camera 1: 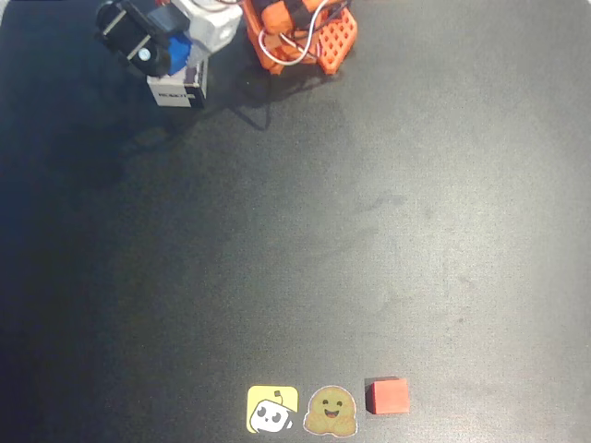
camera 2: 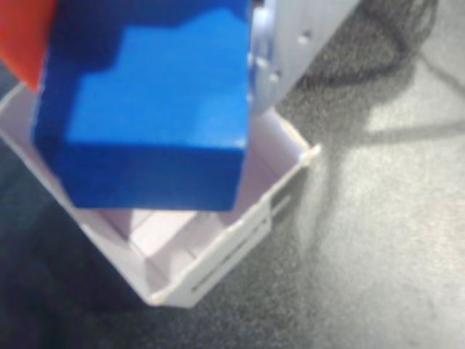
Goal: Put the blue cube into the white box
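Observation:
The blue cube (camera 2: 145, 109) hangs between my gripper's (camera 2: 142, 65) fingers, an orange one (camera 2: 22, 36) on its left and a pale grey one (camera 2: 290, 43) on its right. Directly under it lies the white box (camera 2: 232, 240), open-topped, its hollow showing below the cube. In the overhead view my gripper (camera 1: 164, 51) is at the top left of the mat, the blue cube (camera 1: 178, 48) is in its grip, and the white box (camera 1: 175, 92) with its dark label is just beneath.
A red cube (camera 1: 388, 396) sits near the bottom edge, beside a brown smiling sticker (camera 1: 331, 411) and a yellow sticker (camera 1: 272, 409). The orange arm base (camera 1: 300, 37) with its cables stands at the top centre. The mat (camera 1: 369, 231) is dark.

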